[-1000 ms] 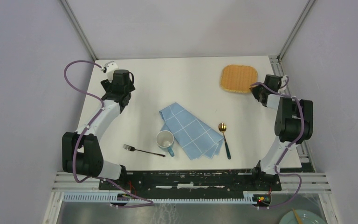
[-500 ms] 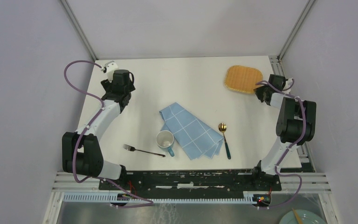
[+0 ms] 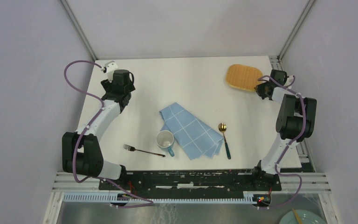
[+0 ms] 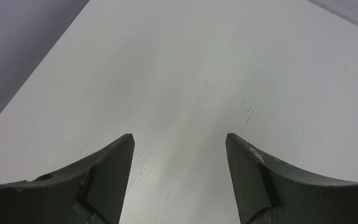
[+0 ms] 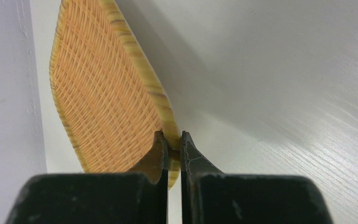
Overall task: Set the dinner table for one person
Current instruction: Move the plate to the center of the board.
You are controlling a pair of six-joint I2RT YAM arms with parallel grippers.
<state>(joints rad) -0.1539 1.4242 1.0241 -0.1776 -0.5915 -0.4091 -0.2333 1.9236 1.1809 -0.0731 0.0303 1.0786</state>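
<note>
Showing one each: mat, cloth, mug, fork, spoon.

A blue checked cloth lies folded at the middle of the top view, its long side running from 10 to 4 o'clock. At its 8 o'clock edge a white mug stands upright, mouth open to the camera, with a teal handle turned to 5 o'clock. A dark fork lies at the mug's 9 o'clock, tines away from it. At the cloth's 3 o'clock lies a spoon, gold bowl towards 12, dark handle towards 6. Well apart, at 1 o'clock, a woven mat sits tilted, one rim raised. A teal plate shows at the view's 5 o'clock corner.
</note>
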